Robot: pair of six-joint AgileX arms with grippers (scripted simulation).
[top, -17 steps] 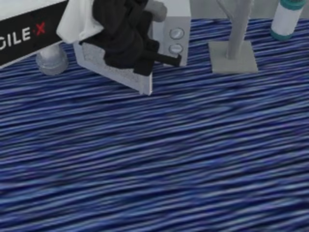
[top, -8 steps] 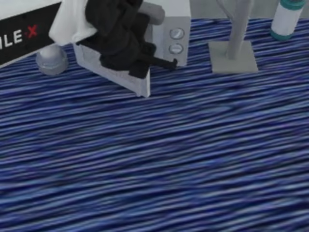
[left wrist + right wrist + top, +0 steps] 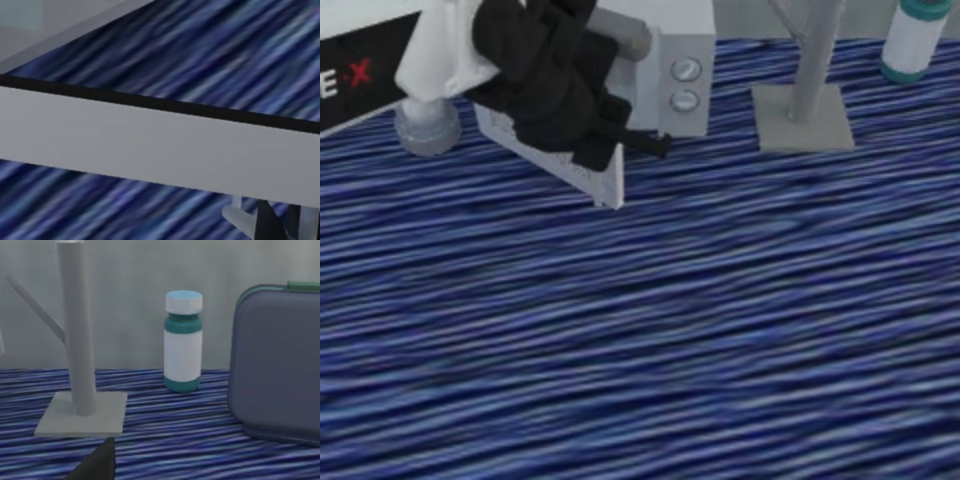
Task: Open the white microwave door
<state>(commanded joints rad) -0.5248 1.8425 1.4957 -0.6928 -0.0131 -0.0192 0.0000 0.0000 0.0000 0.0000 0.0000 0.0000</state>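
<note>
Now the door [image 3: 565, 160] stands swung partly out from the white microwave [image 3: 675, 70], its free edge well clear of the knob panel. Against the door's upper edge sits the left gripper [image 3: 655, 147]; whether its fingers are spread, I cannot tell.

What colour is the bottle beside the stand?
The bottle is white with teal bands and a pale blue cap, clearest in the right wrist view.

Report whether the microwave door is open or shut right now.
Open: in the top view the door angles out from the white microwave front, its free edge out over the table, with the left gripper beside it.
</note>
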